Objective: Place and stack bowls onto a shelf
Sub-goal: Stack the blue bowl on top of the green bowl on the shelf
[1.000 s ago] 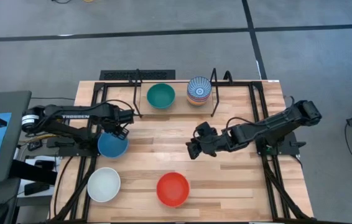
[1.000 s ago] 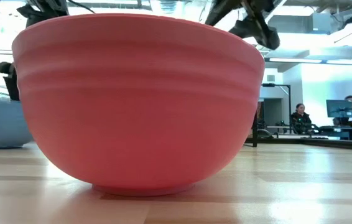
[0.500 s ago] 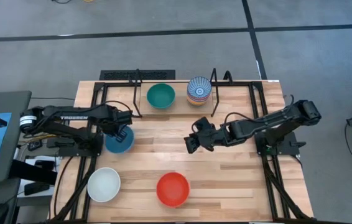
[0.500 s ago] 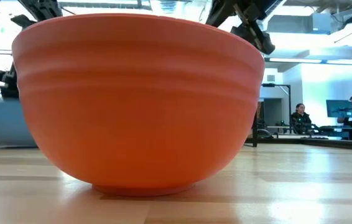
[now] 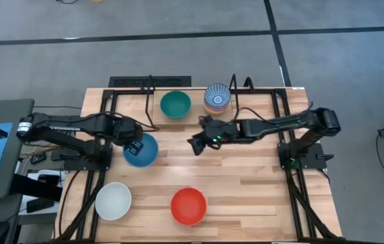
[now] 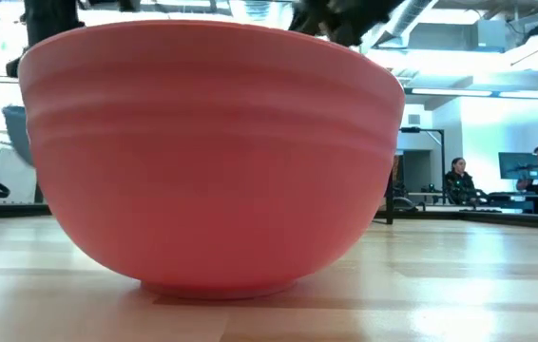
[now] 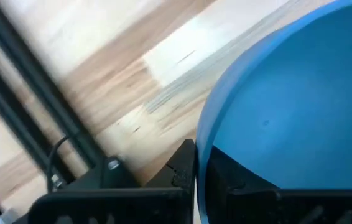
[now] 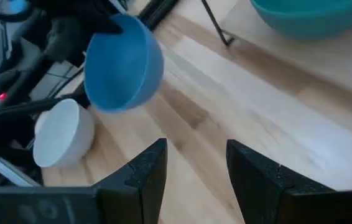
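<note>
Above the left part of the table, a blue bowl (image 5: 140, 150) is held lifted by the left gripper (image 5: 133, 145), clamped on its rim.

The carrying step is judged to be in hand: the bowl is tilted, clear of the wood, near the shelf (image 5: 260, 108) but not yet over it. On the shelf a green bowl (image 5: 176, 104) and a patterned stack (image 5: 217, 98) are seen; a white bowl (image 5: 113, 201) and a red bowl (image 5: 188, 205) are left on the table. The right gripper (image 5: 197, 146) is held over the middle, empty, fingers spread. Next, the bowl should be handed over, probably to the right gripper.
</note>
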